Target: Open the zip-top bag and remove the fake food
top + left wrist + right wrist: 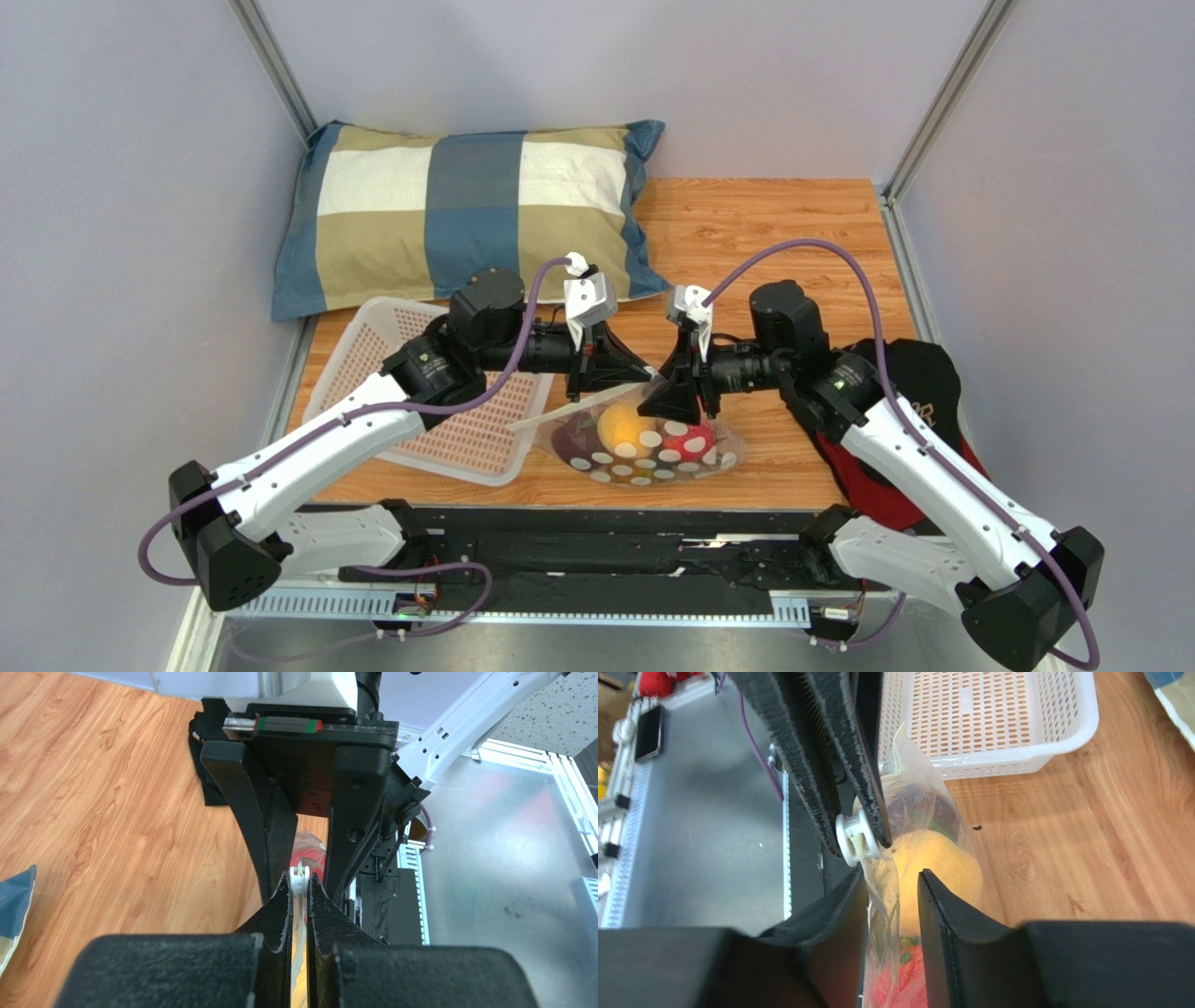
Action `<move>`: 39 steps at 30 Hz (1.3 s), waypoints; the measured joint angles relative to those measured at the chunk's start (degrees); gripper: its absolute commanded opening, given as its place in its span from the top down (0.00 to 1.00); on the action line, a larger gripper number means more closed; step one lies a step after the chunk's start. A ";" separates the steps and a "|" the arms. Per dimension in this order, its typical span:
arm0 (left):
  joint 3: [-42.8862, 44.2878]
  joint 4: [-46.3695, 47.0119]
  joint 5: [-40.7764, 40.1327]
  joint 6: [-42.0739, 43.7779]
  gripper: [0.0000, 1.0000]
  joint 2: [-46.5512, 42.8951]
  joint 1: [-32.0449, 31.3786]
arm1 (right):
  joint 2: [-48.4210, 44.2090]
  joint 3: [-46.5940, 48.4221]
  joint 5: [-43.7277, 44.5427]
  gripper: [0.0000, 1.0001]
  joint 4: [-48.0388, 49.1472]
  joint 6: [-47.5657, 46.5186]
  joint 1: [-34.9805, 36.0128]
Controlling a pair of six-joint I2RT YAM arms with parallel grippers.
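Note:
The zip-top bag (643, 445) hangs from my left gripper above the wood, clear with white oval spots. Through it show the fake food: a yellow fruit (617, 420), a red berry (687, 443) and a dark purple piece (574, 438). My left gripper (300, 890) is shut on the bag's top edge, with the white slider (300, 876) at its fingertips. My right gripper (894, 889) faces it, open, with the bag's crumpled film (882, 903) hanging between its fingers. Just beyond are the yellow fruit (945, 871) and the red berry (910, 980).
A white perforated basket (368, 353) stands left of the bag, under the left arm. A checked pillow (470, 210) lies at the back. A red and black cloth (919, 399) sits by the right arm. A black rail (589, 553) runs along the near edge.

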 measured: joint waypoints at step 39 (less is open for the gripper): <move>-26.64 -12.22 -25.16 -16.35 1.00 -37.79 0.00 | -11.19 -5.01 8.48 1.00 8.61 12.83 -12.11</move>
